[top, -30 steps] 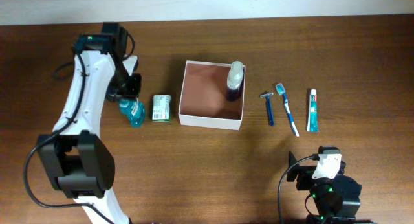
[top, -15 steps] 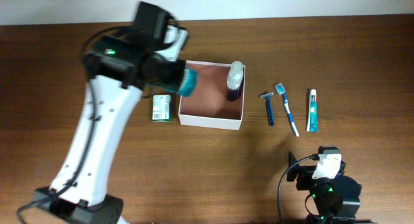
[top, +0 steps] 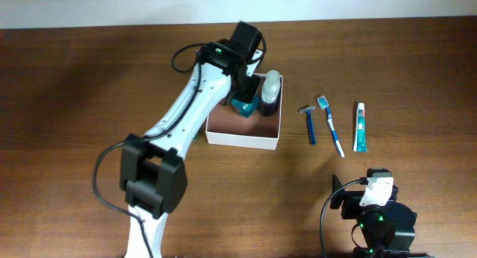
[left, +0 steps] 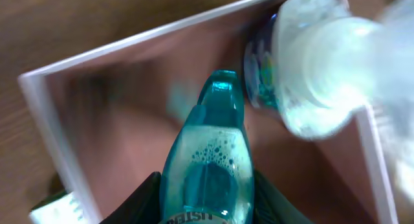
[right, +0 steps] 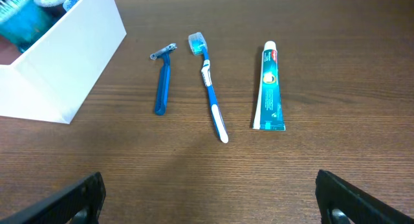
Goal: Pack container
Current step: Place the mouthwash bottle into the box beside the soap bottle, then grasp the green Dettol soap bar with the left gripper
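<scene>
One second on, we note the left jaws, closed on the teal bottle (left: 210, 166), now over the container (top: 242, 139) mid-desk, beside the dark bottle (top: 269, 98): second item nearly packed; right jaws gape, idle.

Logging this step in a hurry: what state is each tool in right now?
Left tool: closed on the teal bottle, held over the container.
Right tool: open, holding nothing.
</scene>
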